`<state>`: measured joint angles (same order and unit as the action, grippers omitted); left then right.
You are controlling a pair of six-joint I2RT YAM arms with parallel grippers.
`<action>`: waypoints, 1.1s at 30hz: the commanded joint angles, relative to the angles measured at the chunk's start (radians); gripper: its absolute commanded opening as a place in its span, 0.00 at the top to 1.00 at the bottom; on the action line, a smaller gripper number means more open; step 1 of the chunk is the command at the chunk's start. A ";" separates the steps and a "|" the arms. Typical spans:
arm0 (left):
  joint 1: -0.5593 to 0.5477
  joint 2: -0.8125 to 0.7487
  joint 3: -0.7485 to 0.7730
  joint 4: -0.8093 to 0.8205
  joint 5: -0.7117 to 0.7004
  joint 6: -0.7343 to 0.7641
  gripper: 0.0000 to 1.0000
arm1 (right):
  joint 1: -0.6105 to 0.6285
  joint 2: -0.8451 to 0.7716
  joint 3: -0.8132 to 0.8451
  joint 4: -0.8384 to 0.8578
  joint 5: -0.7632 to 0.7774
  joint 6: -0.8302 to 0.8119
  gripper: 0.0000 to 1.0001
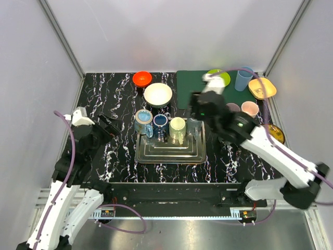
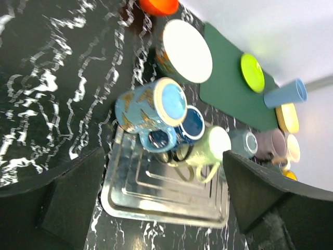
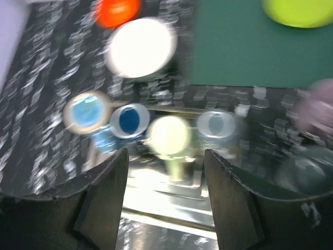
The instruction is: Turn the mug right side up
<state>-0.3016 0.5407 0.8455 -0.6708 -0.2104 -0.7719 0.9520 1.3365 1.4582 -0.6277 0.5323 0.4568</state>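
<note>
Several mugs stand base-up in a row at the far edge of a metal tray [image 1: 171, 154]: a light blue patterned mug [image 1: 143, 119], a dark blue mug [image 1: 160, 122], a pale green mug [image 1: 177, 125] and a grey-blue mug [image 1: 193, 125]. My right gripper [image 1: 201, 105] hovers open and empty above the tray's far right, near the grey-blue mug. Its blurred wrist view shows the pale green mug [image 3: 167, 134] between the open fingers [image 3: 165, 156]. My left gripper [image 1: 107, 125] is open and empty, left of the tray. Its wrist view [image 2: 164, 156] looks at the patterned mug [image 2: 151, 107].
A white bowl [image 1: 157, 95] and an orange bowl [image 1: 141, 78] sit behind the tray. A green mat [image 1: 190, 83] at the back right carries a lime plate [image 1: 219, 77] and a blue cup [image 1: 243, 79], with a yellow plate [image 1: 261, 87] and pink cups [image 1: 250, 108] beside it.
</note>
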 commanded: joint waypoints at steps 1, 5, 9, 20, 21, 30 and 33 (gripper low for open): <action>-0.045 0.021 -0.037 0.115 0.163 0.043 0.01 | -0.104 -0.120 -0.192 -0.274 0.158 0.132 0.34; -0.119 0.025 -0.056 0.120 0.126 0.066 0.01 | -0.105 -0.186 -0.312 -0.395 0.167 0.297 0.33; -0.139 0.071 -0.048 0.088 0.086 0.065 0.01 | -0.107 -0.218 -0.406 -0.467 0.138 0.425 0.33; -0.139 0.120 -0.086 0.080 0.112 -0.021 0.01 | -0.154 -0.194 -0.551 -0.454 0.169 0.619 0.28; -0.139 0.108 -0.092 0.089 0.130 -0.018 0.01 | -0.180 -0.186 -0.561 -0.440 0.172 0.620 0.28; -0.139 0.057 -0.105 0.129 0.180 0.039 0.01 | -0.325 -0.065 -0.579 -0.238 0.129 0.505 0.29; -0.139 0.054 -0.111 0.134 0.190 0.039 0.01 | -0.349 0.007 -0.552 -0.204 0.117 0.467 0.30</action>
<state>-0.4377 0.6010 0.7284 -0.5991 -0.0631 -0.7567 0.6300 1.2747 0.8696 -0.9295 0.6415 0.9707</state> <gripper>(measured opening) 0.983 0.704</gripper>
